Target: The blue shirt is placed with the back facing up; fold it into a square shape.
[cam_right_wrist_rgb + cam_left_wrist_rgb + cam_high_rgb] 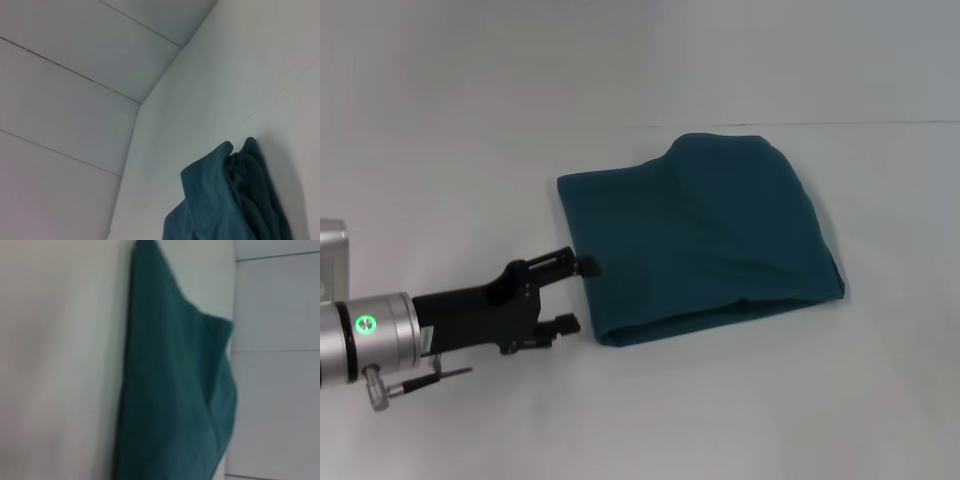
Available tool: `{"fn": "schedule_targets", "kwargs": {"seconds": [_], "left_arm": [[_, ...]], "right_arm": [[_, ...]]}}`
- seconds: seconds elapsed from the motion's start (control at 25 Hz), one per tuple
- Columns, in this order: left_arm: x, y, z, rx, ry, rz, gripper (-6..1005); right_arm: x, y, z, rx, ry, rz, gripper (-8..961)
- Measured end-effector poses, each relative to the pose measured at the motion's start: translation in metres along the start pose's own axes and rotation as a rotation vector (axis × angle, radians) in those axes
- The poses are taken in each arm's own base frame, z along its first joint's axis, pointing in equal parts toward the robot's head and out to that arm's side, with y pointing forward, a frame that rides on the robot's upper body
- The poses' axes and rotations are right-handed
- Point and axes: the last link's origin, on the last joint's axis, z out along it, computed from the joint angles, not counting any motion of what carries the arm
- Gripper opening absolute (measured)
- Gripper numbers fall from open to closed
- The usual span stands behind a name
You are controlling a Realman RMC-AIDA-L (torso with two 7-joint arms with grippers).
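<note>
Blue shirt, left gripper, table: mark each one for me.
blue shirt (pixel 705 240), head view, middle of the folded top layer.
left gripper (pixel 578 294), head view, gap between its open fingertips, beside the shirt's edge.
table (pixel 470 140), head view, bare white surface.

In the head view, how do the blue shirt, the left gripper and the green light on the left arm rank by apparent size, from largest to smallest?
1. The blue shirt, folded on the table, is clearly largest.
2. The left gripper, open beside the shirt's near-left corner; it is nearer the camera, so it may look bigger than it is.
3. The green light, smallest.

left arm (pixel 370 335): silver cylinder | green ring light | black jaws
</note>
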Motion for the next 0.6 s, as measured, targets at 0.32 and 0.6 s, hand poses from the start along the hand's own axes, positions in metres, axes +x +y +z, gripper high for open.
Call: {"fn": "schedule_targets", "kwargs": {"seconds": [0.32,0.6], "left_arm": [[-0.006,-0.012,0.008,0.033,0.019,-0.082,948],[-0.007,-0.013,0.024,0.047,0.021,-0.121,948]], "right_arm": [[0.002,-0.002,-0.003,0.005,-0.002,-0.008,824],[0.004,-0.002,-0.004,0.002,0.003,-0.018,824]]}}
